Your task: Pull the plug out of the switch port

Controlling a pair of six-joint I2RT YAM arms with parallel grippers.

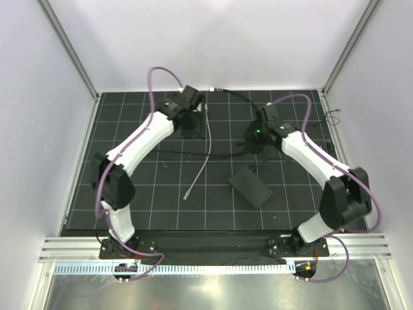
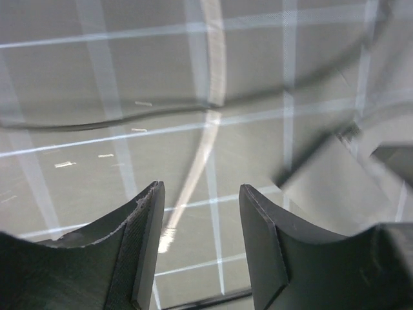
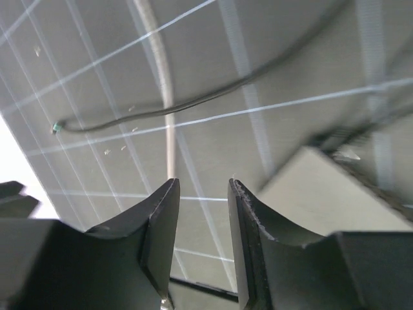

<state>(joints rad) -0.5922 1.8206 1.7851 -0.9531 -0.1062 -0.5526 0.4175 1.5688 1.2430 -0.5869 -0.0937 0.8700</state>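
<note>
Right hand (image 3: 203,184) & left hand (image 2: 200,187) both released, empty. Small dark plug too blurred to spot, prob at far edge of flat matte black box (image 1: 250,186), right of centre. Light, stiff; pinch its body.

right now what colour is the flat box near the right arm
The flat box is matte black, clearest in the top external view.

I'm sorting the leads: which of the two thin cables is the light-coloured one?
The thin grey cable, pale along its length and ending in a loose silver tip; the thin black cable crossing it is dark.
</note>
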